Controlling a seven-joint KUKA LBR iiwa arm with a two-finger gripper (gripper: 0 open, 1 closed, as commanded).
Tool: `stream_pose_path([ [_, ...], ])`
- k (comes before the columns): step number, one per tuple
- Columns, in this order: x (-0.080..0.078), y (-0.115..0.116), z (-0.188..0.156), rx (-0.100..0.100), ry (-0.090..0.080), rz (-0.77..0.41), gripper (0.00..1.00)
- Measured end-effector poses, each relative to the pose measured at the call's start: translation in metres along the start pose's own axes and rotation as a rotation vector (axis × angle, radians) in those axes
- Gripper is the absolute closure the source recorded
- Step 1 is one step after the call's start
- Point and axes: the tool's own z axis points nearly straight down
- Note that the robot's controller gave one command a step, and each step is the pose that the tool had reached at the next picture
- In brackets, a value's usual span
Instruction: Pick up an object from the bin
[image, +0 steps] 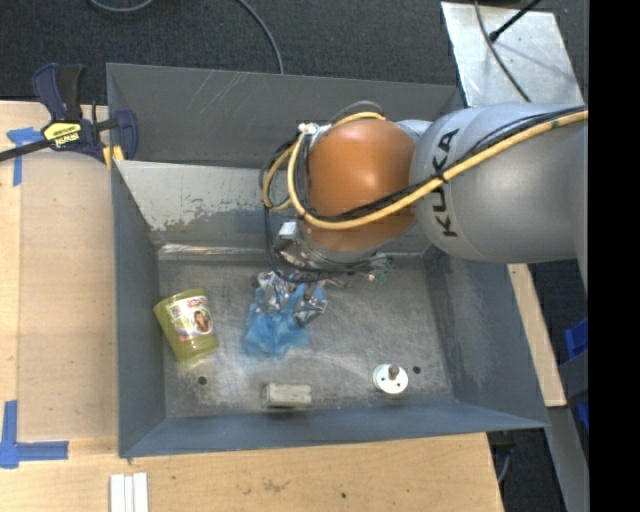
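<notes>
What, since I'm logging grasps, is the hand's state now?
Hand: open or closed cannot be told; it hangs over the blue crumpled thing mid-bin.

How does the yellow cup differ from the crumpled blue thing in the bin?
The cup is yellow-green with a printed label; the blue thing is blue with silvery parts. The cup has a firm round shape; the blue thing is crumpled. The cup lies at the left, apart from the gripper; the blue thing lies mid-bin, under the gripper. Both rest on the bin floor.

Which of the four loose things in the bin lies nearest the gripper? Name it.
The crumpled blue plastic piece at mid-bin, under the gripper; the yellow printed cup, grey block and round white disc lie apart.
</notes>
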Motion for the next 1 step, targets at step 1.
stream_pose_path([
  [1,0.0001,0.0000,0.0000,0.000,0.000,0.000,1.00],
])
